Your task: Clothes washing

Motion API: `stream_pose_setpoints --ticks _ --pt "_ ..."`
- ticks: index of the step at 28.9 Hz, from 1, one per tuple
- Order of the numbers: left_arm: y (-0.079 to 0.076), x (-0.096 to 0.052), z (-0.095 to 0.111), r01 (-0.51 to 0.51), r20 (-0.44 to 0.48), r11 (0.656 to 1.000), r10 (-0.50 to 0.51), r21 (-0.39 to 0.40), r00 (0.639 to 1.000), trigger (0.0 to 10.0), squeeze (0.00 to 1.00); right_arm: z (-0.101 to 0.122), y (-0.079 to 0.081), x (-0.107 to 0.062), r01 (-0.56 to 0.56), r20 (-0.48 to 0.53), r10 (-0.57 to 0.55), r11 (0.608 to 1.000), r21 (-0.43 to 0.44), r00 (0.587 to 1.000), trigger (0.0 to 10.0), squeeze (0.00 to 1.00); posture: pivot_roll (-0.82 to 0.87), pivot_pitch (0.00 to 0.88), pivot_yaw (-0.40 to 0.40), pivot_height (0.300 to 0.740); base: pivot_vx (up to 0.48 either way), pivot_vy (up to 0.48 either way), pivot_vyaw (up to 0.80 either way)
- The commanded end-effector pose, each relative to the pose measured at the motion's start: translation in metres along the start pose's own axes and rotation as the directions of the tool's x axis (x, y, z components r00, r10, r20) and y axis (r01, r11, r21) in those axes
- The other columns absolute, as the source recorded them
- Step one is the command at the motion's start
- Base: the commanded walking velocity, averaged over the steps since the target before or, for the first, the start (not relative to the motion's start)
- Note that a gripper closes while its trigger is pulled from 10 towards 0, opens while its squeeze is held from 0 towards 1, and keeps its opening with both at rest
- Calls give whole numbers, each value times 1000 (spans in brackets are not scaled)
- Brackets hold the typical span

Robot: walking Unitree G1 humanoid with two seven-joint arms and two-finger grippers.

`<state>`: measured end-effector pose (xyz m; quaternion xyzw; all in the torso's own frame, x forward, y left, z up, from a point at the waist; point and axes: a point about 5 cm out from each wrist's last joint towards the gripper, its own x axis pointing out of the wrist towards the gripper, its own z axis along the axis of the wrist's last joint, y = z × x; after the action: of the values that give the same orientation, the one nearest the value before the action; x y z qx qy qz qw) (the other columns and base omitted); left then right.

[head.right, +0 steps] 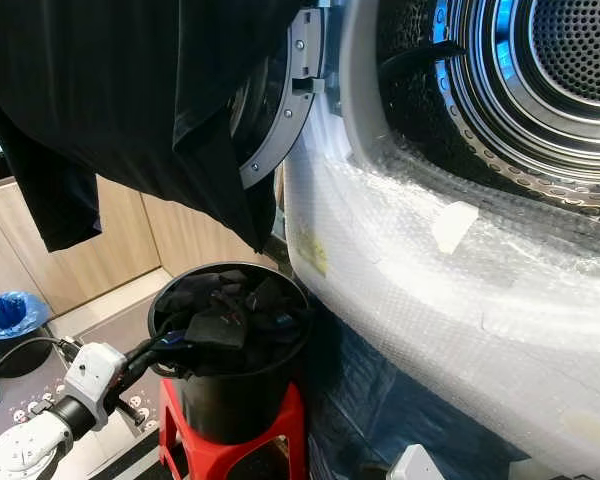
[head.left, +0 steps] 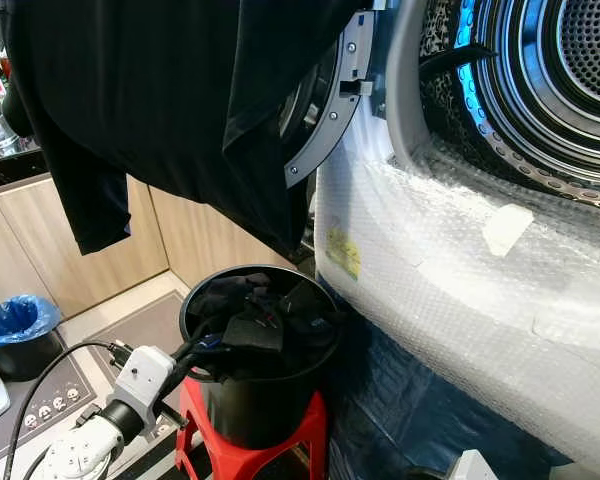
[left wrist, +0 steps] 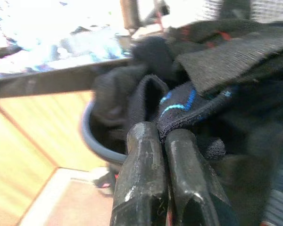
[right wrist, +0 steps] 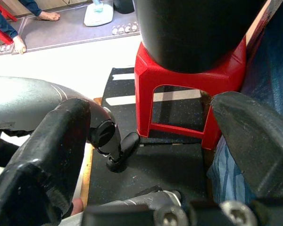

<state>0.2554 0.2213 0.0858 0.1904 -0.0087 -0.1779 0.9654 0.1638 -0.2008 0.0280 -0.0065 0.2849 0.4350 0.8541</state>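
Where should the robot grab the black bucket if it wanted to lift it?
Probably by the black bucket's rim, from above on its near side. The rim stands open and round atop the red stool, and clothes heap in the middle. The left end effector already reaches there.

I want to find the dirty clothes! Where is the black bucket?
In the left eye view the black bucket stands low in the middle on a red stool, just left of the washing machine, with the left gripper reaching into its clothes.

We see dark clothes [head.left: 265,320] heaped in a black bucket [head.left: 260,400] on a red stool [head.left: 305,440], beside the open washer drum [head.left: 570,70].
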Motion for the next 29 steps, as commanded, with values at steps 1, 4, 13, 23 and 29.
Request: stream_pose_setpoints --ticks 1,4,13,23,29 --pt "13 1 12 -55 49 997 53 55 997 10000 0 2 -1 -1 -5 -2 5 1000 -10 1000 10000 0 -90 12 -56 740 0 0 0" --pt "28 2 20 -150 80 985 143 91 987 10000 0 3 -1 0 -9 -3 9 1000 -13 1000 10000 0 -86 9 -62 740 0 0 0" --pt "65 -7 31 -341 110 917 324 207 940 10000 0 7 -4 0 -21 -7 20 999 -24 1000 10000 0 -75 7 -78 740 0 0 0" --pt "67 -11 24 -362 59 899 359 248 932 10000 0 7 -5 -1 -32 -14 32 999 -29 999 10000 0 -69 11 -82 740 0 0 0" --pt "56 -3 30 -308 82 920 297 241 951 10000 0 7 -4 0 -34 -12 34 999 -25 999 10000 0 -71 13 -79 740 0 0 0"
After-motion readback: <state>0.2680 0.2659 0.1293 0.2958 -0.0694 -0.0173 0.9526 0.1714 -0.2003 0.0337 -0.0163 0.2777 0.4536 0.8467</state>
